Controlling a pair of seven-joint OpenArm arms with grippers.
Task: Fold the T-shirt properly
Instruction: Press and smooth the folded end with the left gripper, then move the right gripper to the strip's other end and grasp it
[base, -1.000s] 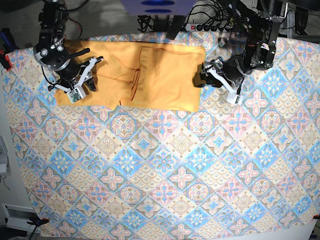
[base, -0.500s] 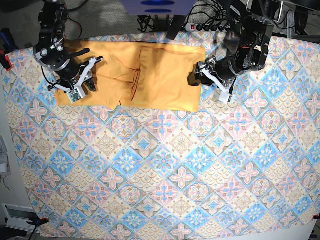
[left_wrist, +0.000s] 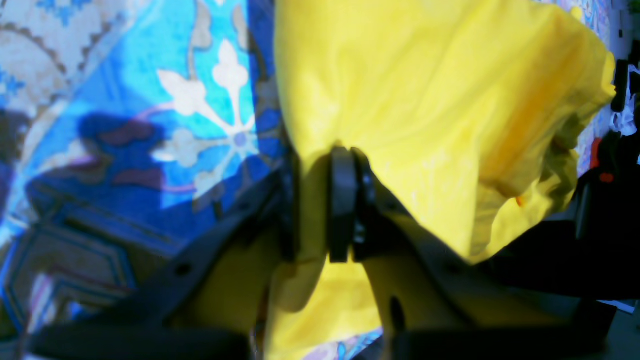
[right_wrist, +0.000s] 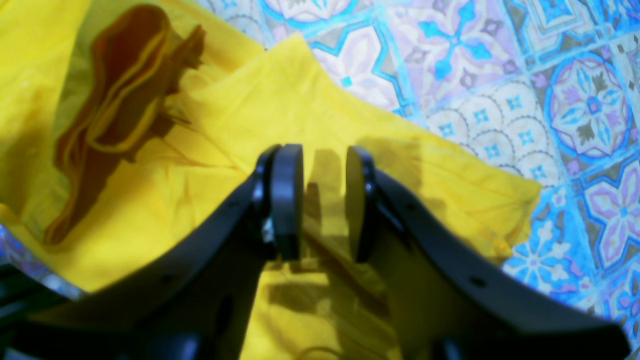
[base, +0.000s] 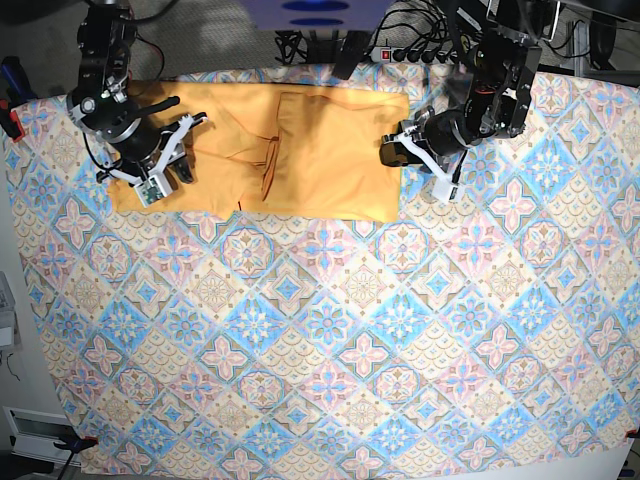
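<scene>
The pale orange-yellow cotton T-shirt (base: 270, 155) lies partly folded into a wide band at the far edge of the blue-and-pink patterned tablecloth (base: 330, 330); further folds remain. My left gripper (left_wrist: 345, 200) reaches low at the shirt's end, jaws pinched on its hem. My right gripper (right_wrist: 322, 200) hovers over the opposite end, jaws partly open, holding nothing.

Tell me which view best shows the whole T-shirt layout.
Base view: the T-shirt shows whole, spread on the tablecloth. The left wrist view shows only its edge pinched in the left end effector; the right wrist view shows one corner under the right end effector.
</scene>
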